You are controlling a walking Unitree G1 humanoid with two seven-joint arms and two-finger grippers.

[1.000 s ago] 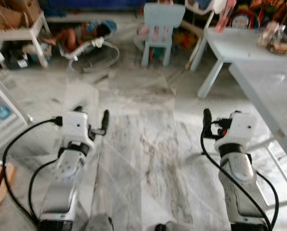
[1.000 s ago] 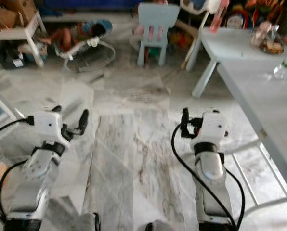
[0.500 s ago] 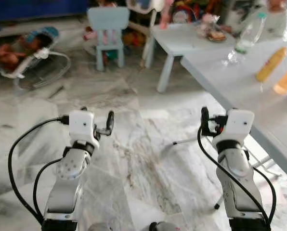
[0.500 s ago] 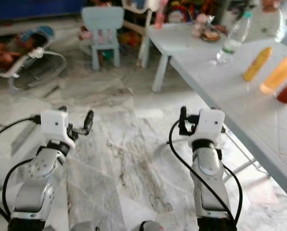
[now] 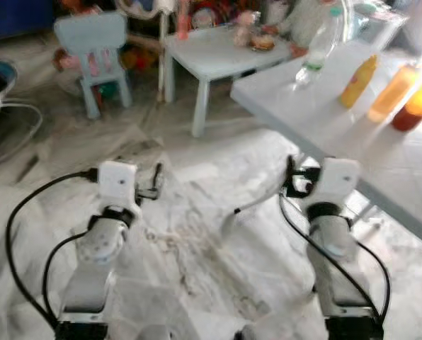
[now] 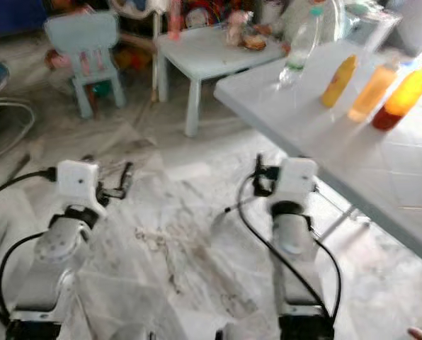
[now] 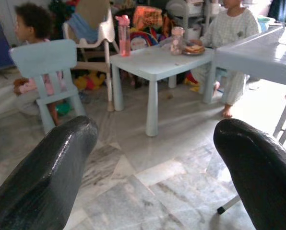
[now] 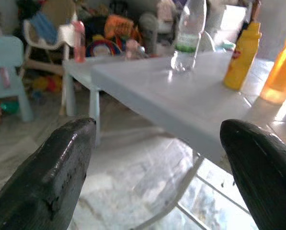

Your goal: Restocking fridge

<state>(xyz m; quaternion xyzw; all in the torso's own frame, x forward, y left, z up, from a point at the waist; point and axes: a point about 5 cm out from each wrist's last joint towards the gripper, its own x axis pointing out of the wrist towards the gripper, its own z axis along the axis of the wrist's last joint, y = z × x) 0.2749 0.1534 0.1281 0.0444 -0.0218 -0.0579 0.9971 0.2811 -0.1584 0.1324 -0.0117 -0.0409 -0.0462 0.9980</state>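
While both arms are raised over the marble floor (image 5: 197, 241), your left gripper (image 5: 156, 185) and right gripper (image 5: 290, 177) hang level with each other, well apart; each has its two black fingers spread wide, as the wrist views show, with nothing between them. Ahead of your right gripper and off to its right stands a white table (image 6: 317, 134), its near edge just beyond the fingertips; on it, farther along, stand a clear water bottle (image 6: 297, 47), a yellow squeeze bottle (image 6: 338, 81), an orange juice bottle (image 6: 373, 92) and a darker orange-red bottle (image 6: 403, 98), the last three close together in a row, the water bottle a little apart to their left; none of them touches your gripper. Ahead of your left gripper, well beyond it, stand a small pale blue chair (image 5: 92, 49) and a low pale blue table (image 5: 214, 57); on the low table stand a pink cup (image 7: 123, 34) and a plate of food (image 7: 194, 48). Two children sit past that furniture, one behind the chair (image 7: 31, 28), one in a pale outfit (image 7: 231, 33) at the low table's far side; toys lie piled behind them.
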